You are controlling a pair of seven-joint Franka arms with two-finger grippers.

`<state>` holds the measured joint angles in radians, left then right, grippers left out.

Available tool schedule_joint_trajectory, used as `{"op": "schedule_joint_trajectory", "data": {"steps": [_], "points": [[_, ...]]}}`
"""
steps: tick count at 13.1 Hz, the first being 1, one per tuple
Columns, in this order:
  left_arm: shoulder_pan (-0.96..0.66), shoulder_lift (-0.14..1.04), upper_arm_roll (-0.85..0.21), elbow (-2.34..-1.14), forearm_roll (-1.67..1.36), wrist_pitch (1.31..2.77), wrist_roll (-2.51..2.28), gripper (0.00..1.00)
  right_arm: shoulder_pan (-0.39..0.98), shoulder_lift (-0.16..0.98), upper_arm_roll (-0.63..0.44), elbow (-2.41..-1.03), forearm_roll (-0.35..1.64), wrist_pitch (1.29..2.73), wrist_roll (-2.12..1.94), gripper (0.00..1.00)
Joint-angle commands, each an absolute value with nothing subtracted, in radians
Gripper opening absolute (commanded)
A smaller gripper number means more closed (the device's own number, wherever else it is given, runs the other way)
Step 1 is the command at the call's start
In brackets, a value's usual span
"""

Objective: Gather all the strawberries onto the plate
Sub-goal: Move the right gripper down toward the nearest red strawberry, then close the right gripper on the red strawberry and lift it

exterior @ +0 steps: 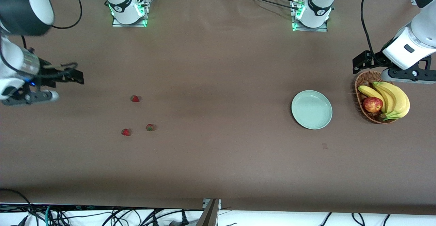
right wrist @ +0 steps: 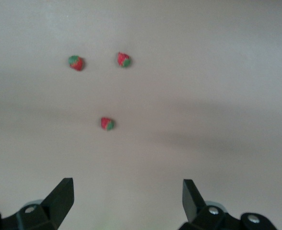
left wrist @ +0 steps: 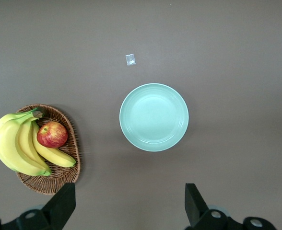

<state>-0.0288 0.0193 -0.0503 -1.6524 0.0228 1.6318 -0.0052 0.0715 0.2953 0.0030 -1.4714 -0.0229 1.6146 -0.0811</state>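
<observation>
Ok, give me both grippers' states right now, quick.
Left gripper: open, holding nothing, over the wicker basket.
Right gripper: open, holding nothing, up at the right arm's end of the table.

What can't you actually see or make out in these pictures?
- Brown woven wicker basket: front view, its rim farthest from the camera is covered by the left hand.
- Small pale scrap beside the round mint-green plate: too small to identify.
- Three tiny red strawberries: right wrist view, blurred.
</observation>
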Motion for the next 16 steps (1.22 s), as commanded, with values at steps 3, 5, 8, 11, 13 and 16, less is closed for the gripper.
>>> {"op": "schedule_joint_trajectory", "data": {"steps": [3,5,8,11,13,16], "points": [[-0.028,-0.003,-0.049,-1.667,0.04,1.626,-0.005,1.0,0.086,0.529,0.008,-1.451,-0.011,1.859,-0.081,1.0],[-0.028,-0.003,-0.049,-1.667,0.04,1.626,-0.005,1.0,0.087,0.65,0.006,-1.451,0.008,2.007,-0.081,1.0],[-0.028,-0.003,-0.049,-1.667,0.04,1.626,-0.005,1.0,0.12,0.744,0.008,-1.451,0.006,2.134,-0.083,1.0],[-0.028,-0.003,-0.049,-1.667,0.04,1.626,-0.005,1.0,0.12,0.787,0.006,-1.456,0.0,2.186,-0.087,1.0],[-0.028,-0.003,-0.049,-1.667,0.04,1.626,-0.005,1.0,0.118,0.801,0.006,-1.456,-0.005,2.216,-0.1,1.0],[-0.028,-0.003,-0.049,-1.667,0.04,1.626,-0.003,1.0,0.112,0.831,0.006,-1.459,-0.002,2.261,-0.1,1.0]]}}
